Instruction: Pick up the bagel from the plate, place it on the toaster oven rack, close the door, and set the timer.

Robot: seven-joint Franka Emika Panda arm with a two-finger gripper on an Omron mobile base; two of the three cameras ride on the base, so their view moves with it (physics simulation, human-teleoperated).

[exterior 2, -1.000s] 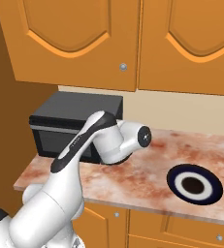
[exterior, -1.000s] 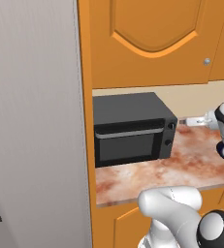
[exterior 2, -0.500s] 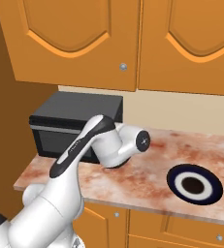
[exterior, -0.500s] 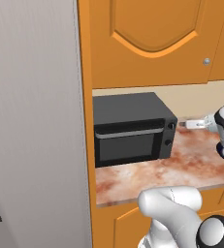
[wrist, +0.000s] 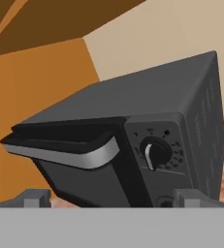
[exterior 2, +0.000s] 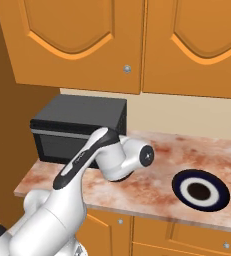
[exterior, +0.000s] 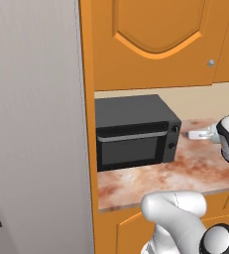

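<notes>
The black toaster oven (exterior: 136, 130) stands at the left end of the counter. Its door (wrist: 84, 180) looks shut, with the grey bar handle (wrist: 72, 156) across its top, so the toaster oven rack is hidden behind it. A timer knob (wrist: 154, 153) sits on the right-hand panel. My gripper (wrist: 114, 197) is open and holds nothing. It hangs just right of the oven front, at knob height, pointing at it (exterior: 193, 134). The plate (exterior 2: 199, 190) lies empty, far to the gripper's right.
Orange wall cabinets (exterior 2: 137, 40) hang low over the marbled counter (exterior: 185, 168). A tall grey panel (exterior: 36, 124) and an orange side wall close off the oven's left. A bare stretch of counter lies between oven and plate.
The wrist has sunk slightly toward the counter beside the oven. The jaws stay open, and the oven and plate have not moved.
</notes>
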